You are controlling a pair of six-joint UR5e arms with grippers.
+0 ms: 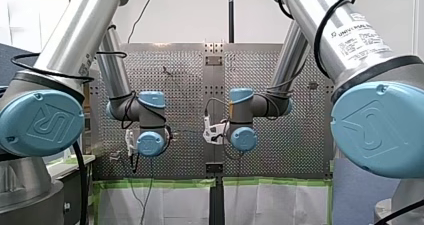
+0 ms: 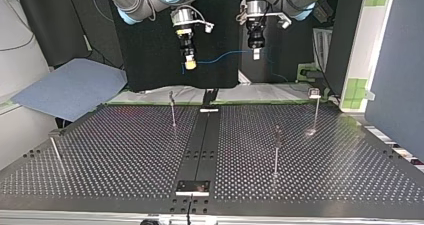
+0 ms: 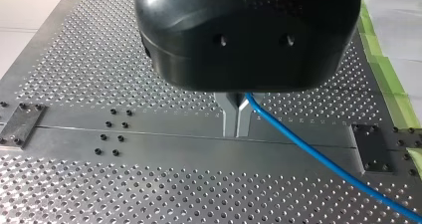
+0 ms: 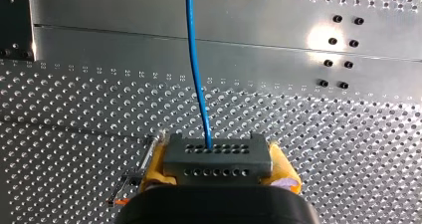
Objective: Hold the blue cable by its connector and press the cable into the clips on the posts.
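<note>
Right wrist view: my right gripper (image 2: 190, 63) clamps the grey connector (image 4: 217, 157) between its yellow pads (image 4: 155, 165). The blue cable (image 4: 195, 69) leaves the block's perforated face and runs straight ahead above the perforated table (image 4: 348, 149). In the left wrist view, my left gripper (image 3: 237, 119) has its metal fingers (image 3: 229, 115) pinched together on the same cable, which trails away to one side of them.

From the top view, both grippers hang high over the table's far edge. The cable is slung between them in a shallow sag, well apart from the thin posts (image 2: 276, 147) standing on the table.

The cable is a thin, smooth, uniformly bright blue strand. I judge it light and limp, prone to bend wherever it is unsupported, and slick enough to slide through bare metal fingers. The connector is a small, rigid, box-like block with rows of holes, and its flat sides suit the pads, so it is the sound place to hold. Each clip (image 2: 314, 92) looks tiny, so I expect pressing in to work only with the span kept taut between the two holds.
</note>
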